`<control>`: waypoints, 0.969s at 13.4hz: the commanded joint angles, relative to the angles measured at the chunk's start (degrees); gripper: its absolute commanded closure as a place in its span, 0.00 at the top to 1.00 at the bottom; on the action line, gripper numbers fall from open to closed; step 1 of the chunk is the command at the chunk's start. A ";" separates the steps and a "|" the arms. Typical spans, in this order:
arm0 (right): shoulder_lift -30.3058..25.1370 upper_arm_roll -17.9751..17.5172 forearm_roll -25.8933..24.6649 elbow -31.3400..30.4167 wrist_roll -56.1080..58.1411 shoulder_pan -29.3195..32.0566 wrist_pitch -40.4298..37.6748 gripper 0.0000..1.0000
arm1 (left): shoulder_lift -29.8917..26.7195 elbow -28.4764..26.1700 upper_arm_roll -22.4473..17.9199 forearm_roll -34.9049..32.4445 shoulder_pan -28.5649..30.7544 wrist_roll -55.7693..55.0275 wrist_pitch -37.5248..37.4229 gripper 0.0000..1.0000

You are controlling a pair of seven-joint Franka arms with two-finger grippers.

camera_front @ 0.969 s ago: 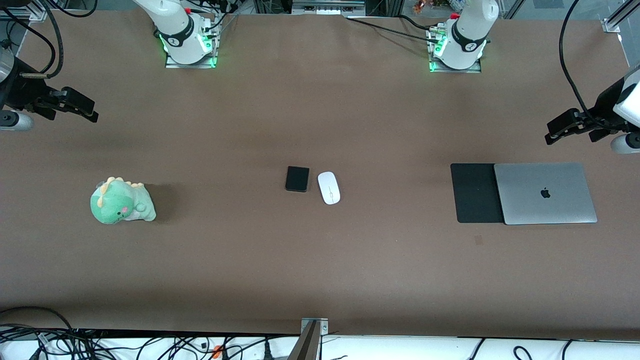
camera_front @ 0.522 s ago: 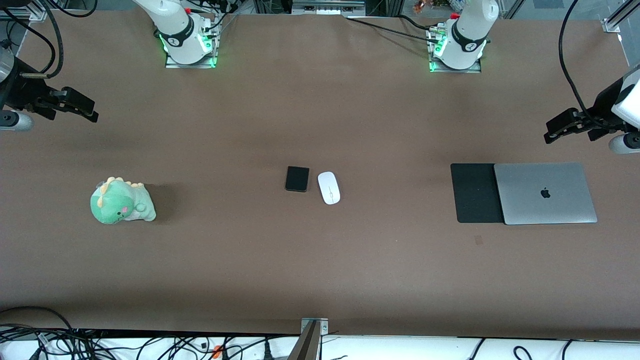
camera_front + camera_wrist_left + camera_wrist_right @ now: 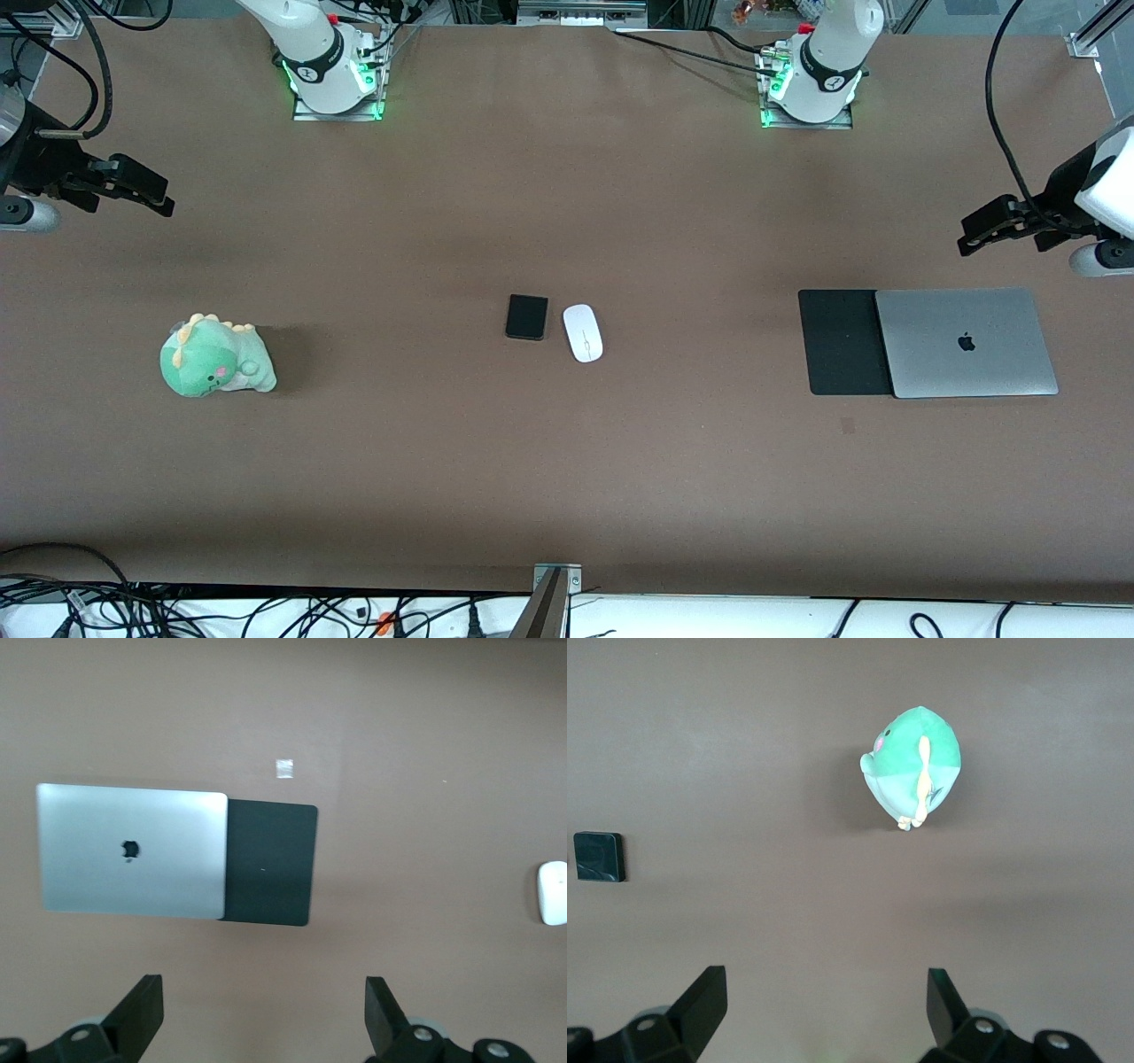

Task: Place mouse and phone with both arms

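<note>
The phone (image 3: 527, 316) and mouse (image 3: 583, 332) are shown side by side mid-tabletop (image 3: 567, 461), with the left hand (image 3: 974, 232) and right hand (image 3: 152, 192) held open and empty above its ends.

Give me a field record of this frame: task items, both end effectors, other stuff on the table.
mouse: on table, middle, beside phone, toward left arm's end
phone: flat on table, apart from mouse
left end effector: open, empty, over bare table near laptop
right end effector: open, empty, over bare table at right arm's end
laptop: closed, overlapping mouse pad
plush dinosaur: toward right arm's end
</note>
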State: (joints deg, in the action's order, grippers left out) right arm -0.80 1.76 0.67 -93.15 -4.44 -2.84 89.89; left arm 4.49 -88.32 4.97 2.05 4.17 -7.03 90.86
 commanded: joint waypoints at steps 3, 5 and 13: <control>0.36 0.09 0.82 1.40 -0.57 -0.05 -1.21 1.00 | 4.72 0.96 1.96 6.03 -1.70 -6.83 1.50 1.00; 0.36 0.09 0.82 1.40 -0.57 -0.06 -1.21 1.00 | 8.06 1.04 5.12 5.95 -3.54 -16.13 5.09 1.00; 0.36 0.09 0.82 1.40 -0.39 -0.06 -1.21 1.00 | 25.62 3.67 6.46 4.98 -22.16 -43.30 26.10 1.00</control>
State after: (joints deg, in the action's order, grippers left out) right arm -0.80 1.77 0.67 -93.13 -4.45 -2.88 89.87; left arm 25.20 -88.32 12.25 7.27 -14.19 -45.94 114.62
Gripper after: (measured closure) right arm 0.000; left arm 0.000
